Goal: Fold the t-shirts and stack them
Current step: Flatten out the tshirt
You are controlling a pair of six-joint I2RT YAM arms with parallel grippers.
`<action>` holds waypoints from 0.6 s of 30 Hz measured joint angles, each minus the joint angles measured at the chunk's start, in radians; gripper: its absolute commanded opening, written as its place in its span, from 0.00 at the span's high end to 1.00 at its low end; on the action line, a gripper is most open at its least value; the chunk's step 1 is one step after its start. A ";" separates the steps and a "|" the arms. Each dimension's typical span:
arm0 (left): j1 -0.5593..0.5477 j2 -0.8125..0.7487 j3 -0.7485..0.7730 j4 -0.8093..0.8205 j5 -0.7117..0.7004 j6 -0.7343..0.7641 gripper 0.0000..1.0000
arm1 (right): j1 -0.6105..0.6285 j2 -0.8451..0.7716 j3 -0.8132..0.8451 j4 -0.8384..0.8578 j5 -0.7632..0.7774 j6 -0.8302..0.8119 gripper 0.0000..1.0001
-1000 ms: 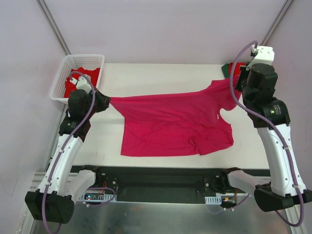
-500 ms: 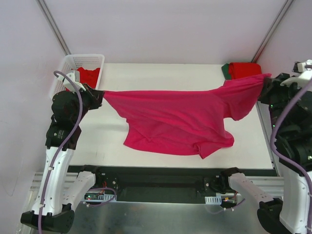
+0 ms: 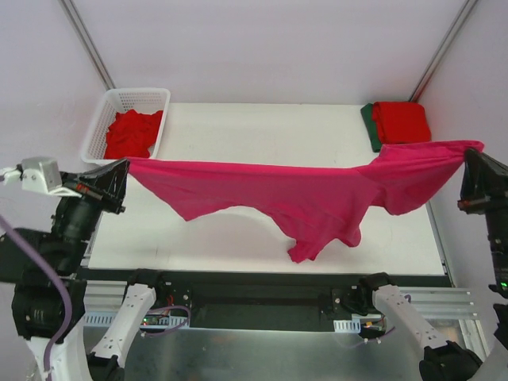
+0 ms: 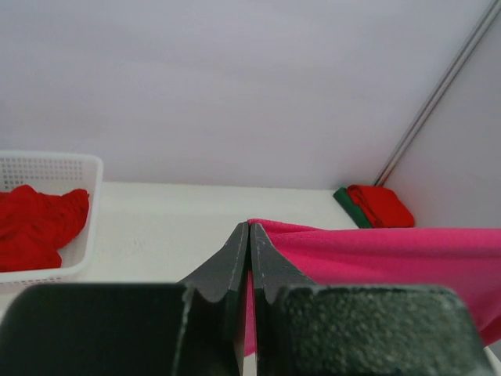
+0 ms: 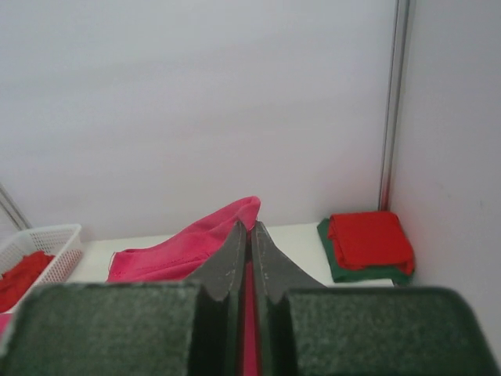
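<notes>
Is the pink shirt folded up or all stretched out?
Stretched out, not folded. The left tool and the right tool each pinch one end, so the pink shirt hangs between them, sagging in the middle.

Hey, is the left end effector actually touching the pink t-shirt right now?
Touching. The left wrist view shows the edge of the pink t-shirt pinched inside the shut left end effector, with cloth running out from its tips.

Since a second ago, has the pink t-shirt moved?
Yes. The pink t-shirt spread outward: left end now in front of the basket, right end beyond the folded stack.
</notes>
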 measured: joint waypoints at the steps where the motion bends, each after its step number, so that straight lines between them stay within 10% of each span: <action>1: 0.000 -0.016 0.018 -0.011 0.000 0.006 1.00 | 0.000 -0.007 0.015 0.000 -0.006 0.000 0.99; 18: 0.000 0.004 0.074 -0.130 -0.012 0.034 1.00 | 0.000 0.003 0.083 -0.031 -0.073 -0.014 0.99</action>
